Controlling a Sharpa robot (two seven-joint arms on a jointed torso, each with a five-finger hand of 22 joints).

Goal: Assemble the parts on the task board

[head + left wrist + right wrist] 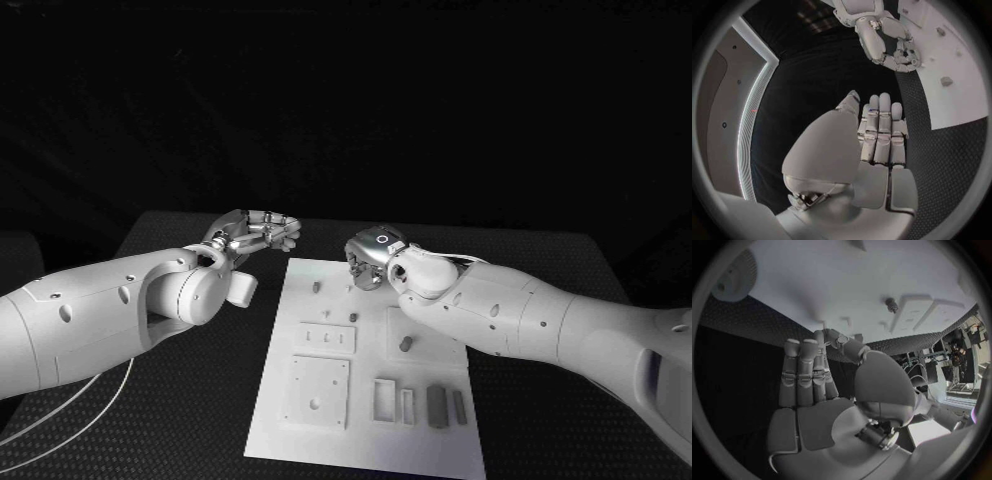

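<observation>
Nearest the camera, the white task board (289,420) is seen lying flat on the black table (173,420), with small grey parts (437,407) lying along its near edge and others (405,343) standing further up. At the board's far end the right hand (372,255) is held over the edge — its fingers (804,372) are shown bent, with thumb and forefinger pinched together on a small part. The left hand (257,233) is held off the board's far left corner, above the table; its fingers (879,130) are laid side by side, holding nothing.
</observation>
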